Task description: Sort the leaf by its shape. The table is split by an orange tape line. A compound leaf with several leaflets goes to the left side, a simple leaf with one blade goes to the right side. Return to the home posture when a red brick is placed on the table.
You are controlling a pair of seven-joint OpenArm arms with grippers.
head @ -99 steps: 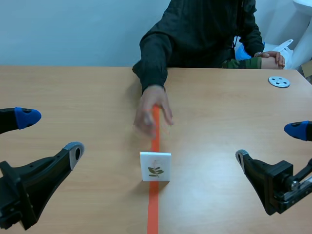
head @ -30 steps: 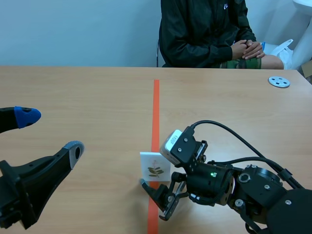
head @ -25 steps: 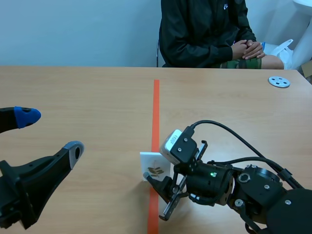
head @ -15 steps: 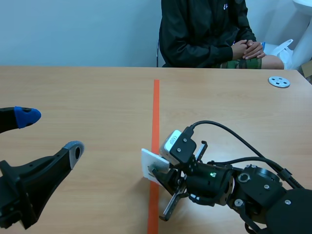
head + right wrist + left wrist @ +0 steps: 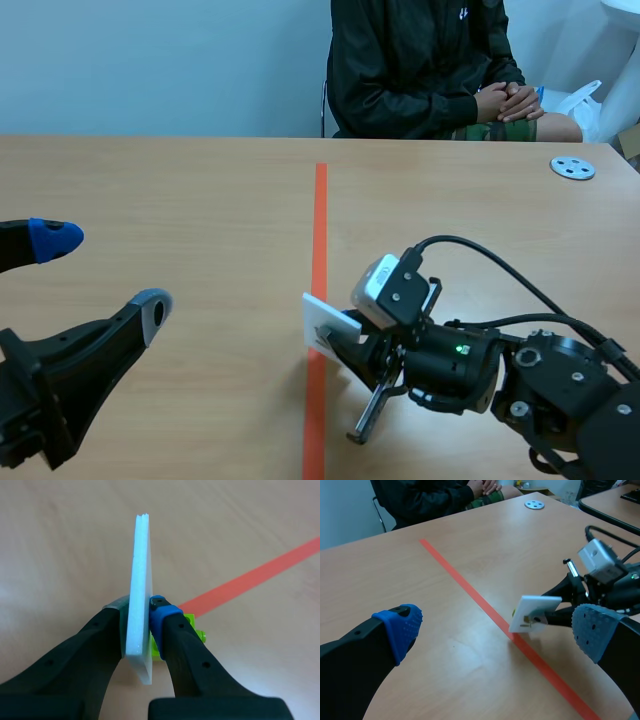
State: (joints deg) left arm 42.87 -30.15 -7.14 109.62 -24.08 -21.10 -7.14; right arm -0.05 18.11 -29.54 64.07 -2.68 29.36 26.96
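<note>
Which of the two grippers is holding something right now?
The right gripper, shut on the white leaf card; the left gripper is open and empty.

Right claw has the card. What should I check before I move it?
1. Card pinched between the right claw fingers: ok.
2. Leaf shape on the card readable: cannot tell, the print is too small.
3. Left claw open and well away from the tape line: ok.
4. Person's hands off the table: ok.
5. No red brick in view: ok.
</note>
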